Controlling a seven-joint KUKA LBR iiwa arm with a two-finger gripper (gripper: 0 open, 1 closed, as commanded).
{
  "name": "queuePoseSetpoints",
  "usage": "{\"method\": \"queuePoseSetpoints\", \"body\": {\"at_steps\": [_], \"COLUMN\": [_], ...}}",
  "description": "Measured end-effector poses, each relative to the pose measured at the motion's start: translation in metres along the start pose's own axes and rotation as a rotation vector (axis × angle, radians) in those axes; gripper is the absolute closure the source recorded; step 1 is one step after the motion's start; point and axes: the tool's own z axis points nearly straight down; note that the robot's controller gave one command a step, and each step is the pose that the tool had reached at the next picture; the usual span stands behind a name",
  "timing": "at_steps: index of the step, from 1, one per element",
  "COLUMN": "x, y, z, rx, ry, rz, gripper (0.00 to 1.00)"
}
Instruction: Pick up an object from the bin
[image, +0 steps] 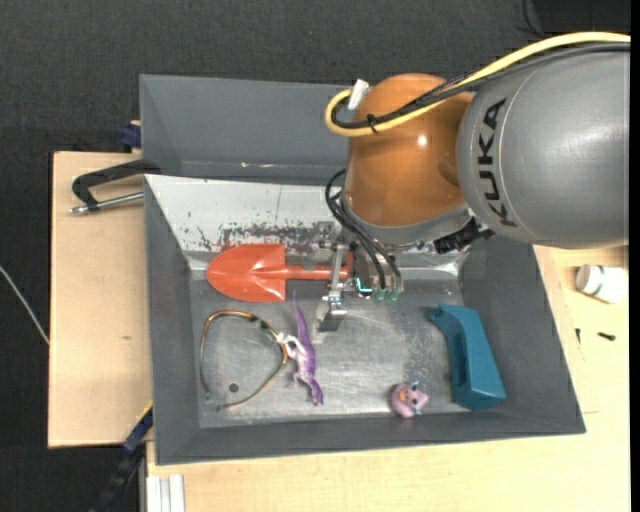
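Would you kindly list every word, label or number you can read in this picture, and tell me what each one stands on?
"KUKA": dark letters on the grey arm link, running upward along its left edge.
No other text can be read: the orange toy shovel, teal handle and purple toy in the grey bin show no lettering.

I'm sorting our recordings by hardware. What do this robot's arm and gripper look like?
The arm is a thick, rounded grey link with black KUKA lettering. An orange dome-shaped cover sits over the wrist. A yellow cable loops across the cover, and thin black cables run beneath it. Below hangs a small metal gripper with green parts.
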Motion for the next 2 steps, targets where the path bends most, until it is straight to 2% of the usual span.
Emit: {"method": "queuePoseSetpoints", "body": {"at_steps": [1,2], "x": [-0.002,-0.013], "y": [-0.001,0.017], "z": [-0.005,0.038], "rx": [-0.001,-0.002], "ry": [-0.009,-0.013], "rz": [0.002,0.086], "gripper": [0.0,0.0]}}
